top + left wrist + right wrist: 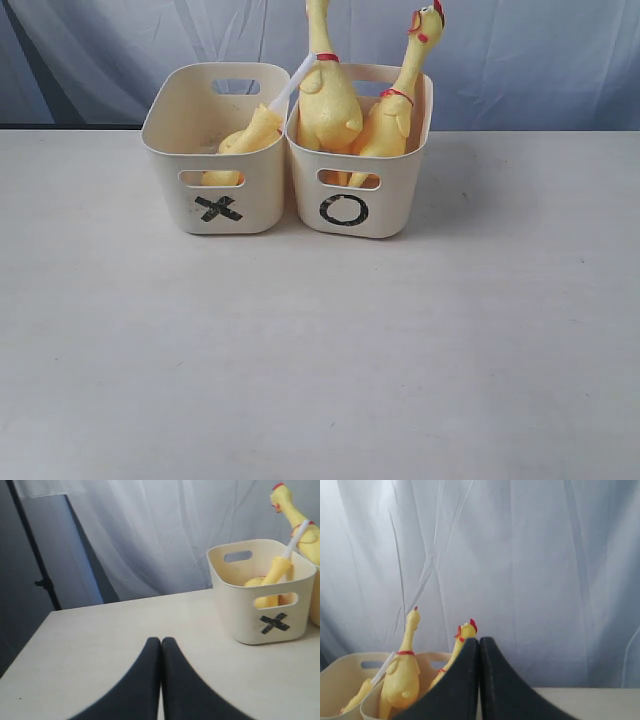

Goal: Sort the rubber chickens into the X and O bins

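While looking across the pale table [300, 360], found the X bin [262, 195] and the O bin [398, 200] side by side near its 12 o'clock edge, rims meeting, the X bin at 9 o'clock of the O bin. Noted a tilted chicken [255, 132] lying inside the X bin, pointing toward 2 o'clock. Counted two more standing in the O bin, necks well above the rim: a straight-necked chicken [328, 105] on the 9 o'clock side and a leaning chicken [396, 118] on the 3 o'clock side, red-combed head tipped toward 1 o'clock. Saw the left gripper [161, 640] pressed together, clamped on nothing, bare table beyond. Saw the right gripper [479, 640] likewise closed and empty.
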